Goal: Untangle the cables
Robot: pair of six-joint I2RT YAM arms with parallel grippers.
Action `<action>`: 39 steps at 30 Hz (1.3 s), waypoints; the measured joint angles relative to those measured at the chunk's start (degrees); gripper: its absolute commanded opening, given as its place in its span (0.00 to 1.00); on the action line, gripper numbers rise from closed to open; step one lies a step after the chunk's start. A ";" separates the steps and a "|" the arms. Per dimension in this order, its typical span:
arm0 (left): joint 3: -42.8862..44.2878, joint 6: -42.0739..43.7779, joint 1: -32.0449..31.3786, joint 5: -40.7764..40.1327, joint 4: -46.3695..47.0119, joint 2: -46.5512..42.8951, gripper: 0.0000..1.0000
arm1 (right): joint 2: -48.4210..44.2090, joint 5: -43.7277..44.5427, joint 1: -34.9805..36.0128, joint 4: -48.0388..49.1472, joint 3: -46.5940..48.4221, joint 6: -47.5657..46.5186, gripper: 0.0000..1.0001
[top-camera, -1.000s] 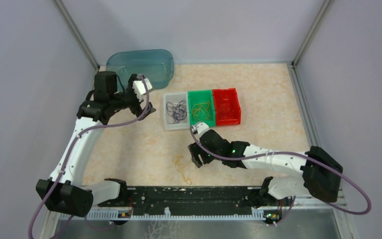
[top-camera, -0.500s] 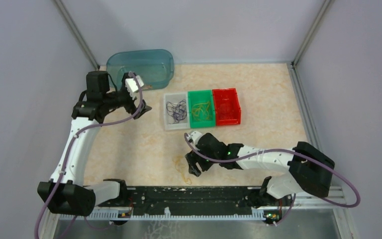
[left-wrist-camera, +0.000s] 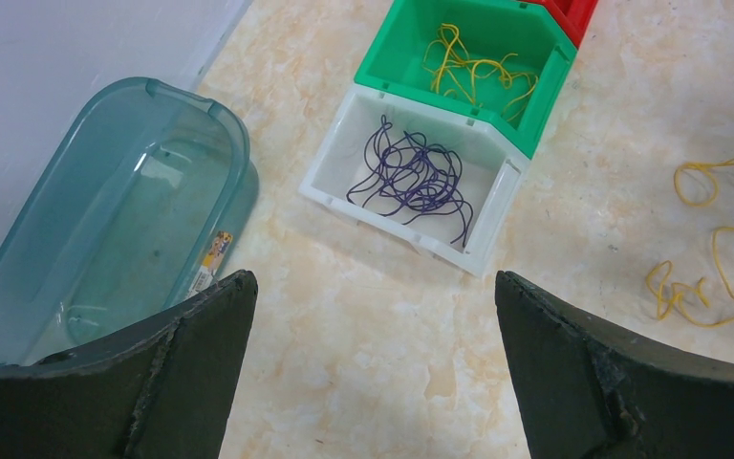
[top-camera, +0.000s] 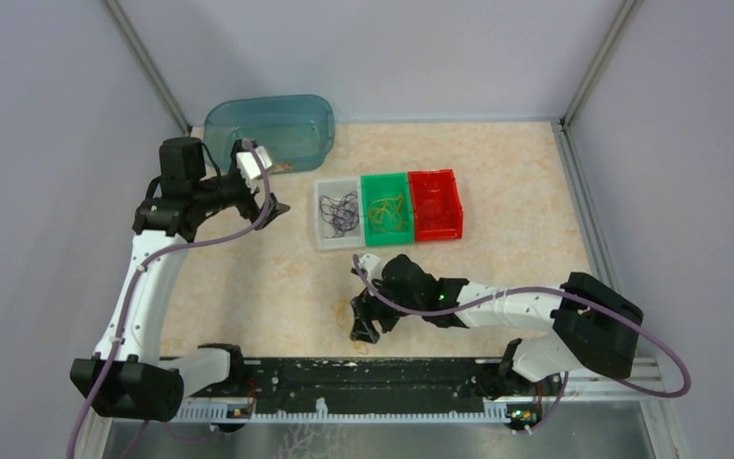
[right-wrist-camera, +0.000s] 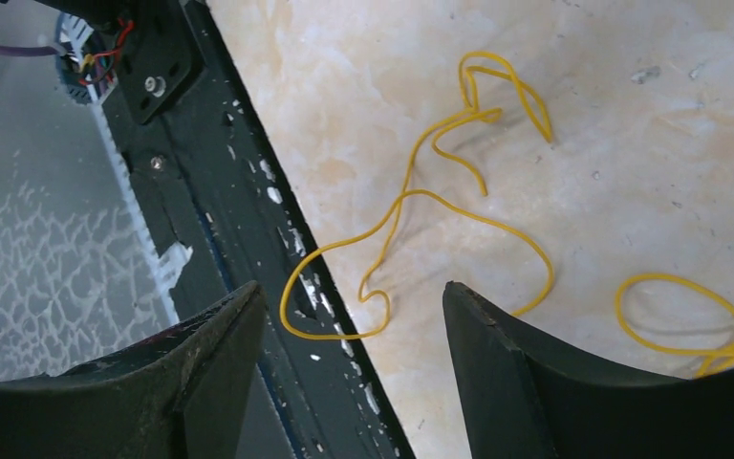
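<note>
- The right fingers [right-wrist-camera: 352, 287] stand spread with nothing between them, low over a loose yellow cable [right-wrist-camera: 409, 194] on the surface [right-wrist-camera: 631, 143], bottom middle of the top view.
- In the right wrist view that cable runs slantwise, from a loop at lower centre that reaches the black rail [right-wrist-camera: 220, 220] up to a kinked end at upper centre. Its middle lies just beyond the gap between the fingers.
- The left fingers [left-wrist-camera: 373, 277] are spread wide and empty, well apart from it, just left of the white bin [left-wrist-camera: 330, 167] of purple cables [left-wrist-camera: 411, 177].
- The right arm is far nearer; a pinch across the strand's middle looks likeliest.
</note>
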 measured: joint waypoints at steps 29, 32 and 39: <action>-3.58 0.98 0.90 -2.95 0.07 -1.95 0.99 | 5.81 14.47 3.56 -22.64 22.14 -10.54 0.00; -4.68 1.38 1.14 -3.28 0.07 -2.91 0.99 | 1.25 17.62 -0.70 -24.87 27.41 -13.18 0.00; -6.16 1.40 1.38 -3.34 0.13 -4.66 0.99 | -5.35 20.96 -11.96 -24.79 35.45 -18.51 0.00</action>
